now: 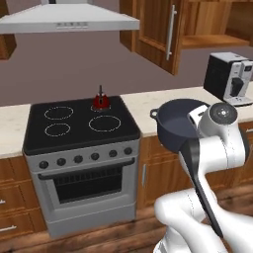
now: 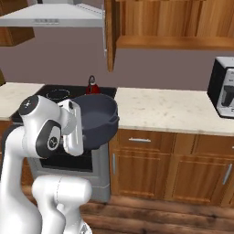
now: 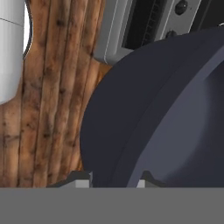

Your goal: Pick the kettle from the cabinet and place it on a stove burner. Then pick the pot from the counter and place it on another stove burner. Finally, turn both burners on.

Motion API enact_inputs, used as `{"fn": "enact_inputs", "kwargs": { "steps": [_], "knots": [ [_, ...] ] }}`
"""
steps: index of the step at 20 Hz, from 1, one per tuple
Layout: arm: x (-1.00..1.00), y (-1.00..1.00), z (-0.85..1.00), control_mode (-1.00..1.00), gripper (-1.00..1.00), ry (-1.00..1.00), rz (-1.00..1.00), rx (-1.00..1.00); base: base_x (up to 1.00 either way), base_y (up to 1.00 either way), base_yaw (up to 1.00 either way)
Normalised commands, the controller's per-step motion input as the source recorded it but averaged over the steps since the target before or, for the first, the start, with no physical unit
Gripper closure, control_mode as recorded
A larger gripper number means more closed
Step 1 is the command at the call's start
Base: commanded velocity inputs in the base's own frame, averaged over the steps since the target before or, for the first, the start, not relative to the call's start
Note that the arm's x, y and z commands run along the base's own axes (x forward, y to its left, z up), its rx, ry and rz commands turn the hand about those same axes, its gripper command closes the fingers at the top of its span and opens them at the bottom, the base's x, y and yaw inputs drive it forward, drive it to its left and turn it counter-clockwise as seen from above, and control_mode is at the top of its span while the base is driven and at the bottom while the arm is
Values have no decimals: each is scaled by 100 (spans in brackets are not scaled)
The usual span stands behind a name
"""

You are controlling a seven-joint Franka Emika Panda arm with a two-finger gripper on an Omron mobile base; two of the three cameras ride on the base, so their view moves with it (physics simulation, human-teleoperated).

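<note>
The red kettle stands on the back right burner of the black cooktop. The dark blue-grey pot hangs tilted in the air in front of the counter, right of the stove. My gripper is shut on the pot's rim, and the wall runs between the two fingertips in the hand view. The largest burner circle at the front right is bare. The cabinet hangs open above the counter.
Two smaller burner circles lie on the stove's left half, and black knobs line its front. A coffee machine stands on the counter at the right. A range hood hangs over the stove. Wood floor lies below.
</note>
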Motion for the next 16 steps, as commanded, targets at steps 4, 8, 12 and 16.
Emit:
{"fn": "enact_inputs", "kwargs": {
  "steps": [4,8,12,16],
  "knots": [
    [0,0,0,100,100,0,0,0,15,5,16],
    [0,0,0,100,100,0,0,0,18,5,15],
    [0,0,0,100,100,0,0,0,20,1,12],
    [0,0,0,100,100,0,0,0,35,0,9]
  ]
}}
